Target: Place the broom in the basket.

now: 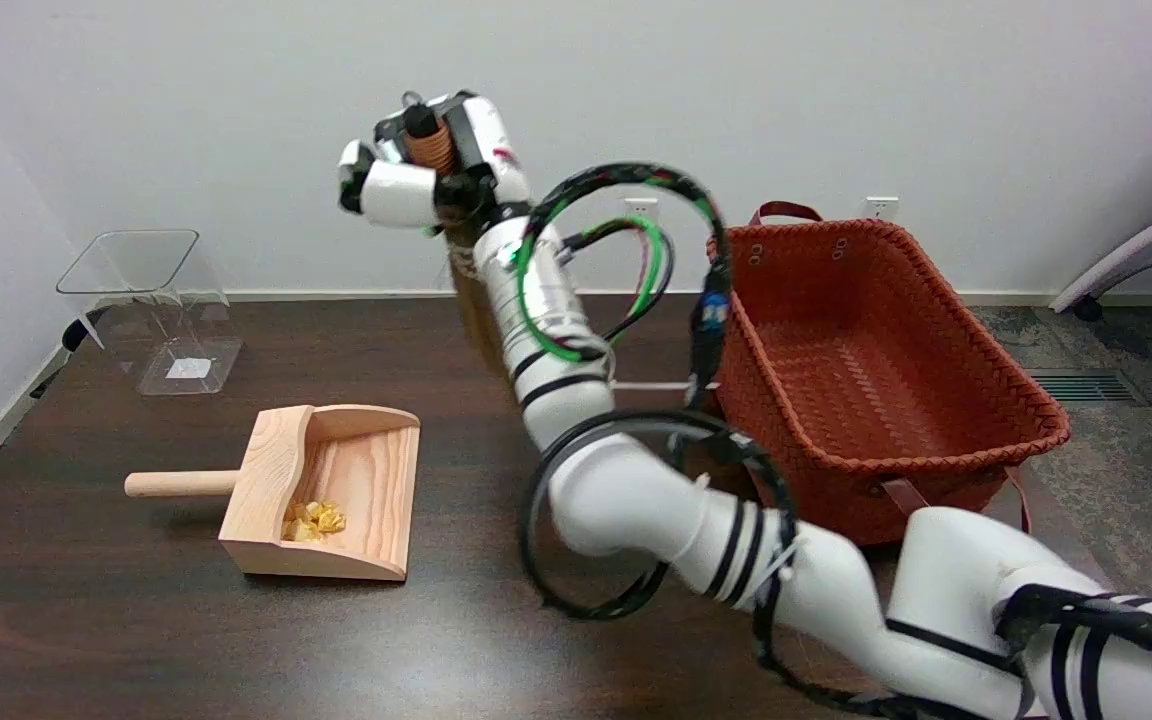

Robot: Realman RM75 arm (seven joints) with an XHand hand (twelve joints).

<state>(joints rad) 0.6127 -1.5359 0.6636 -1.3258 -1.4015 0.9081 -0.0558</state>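
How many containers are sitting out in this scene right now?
3: a wooden dustpan front left holding yellow scraps, a clear bin back left, a red woven basket on the right.

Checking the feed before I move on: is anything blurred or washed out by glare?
Head view: broom bristles below the right hand are motion-smeared; soft ceiling glare on the near table; basket and dustpan are sharp, evenly lit.
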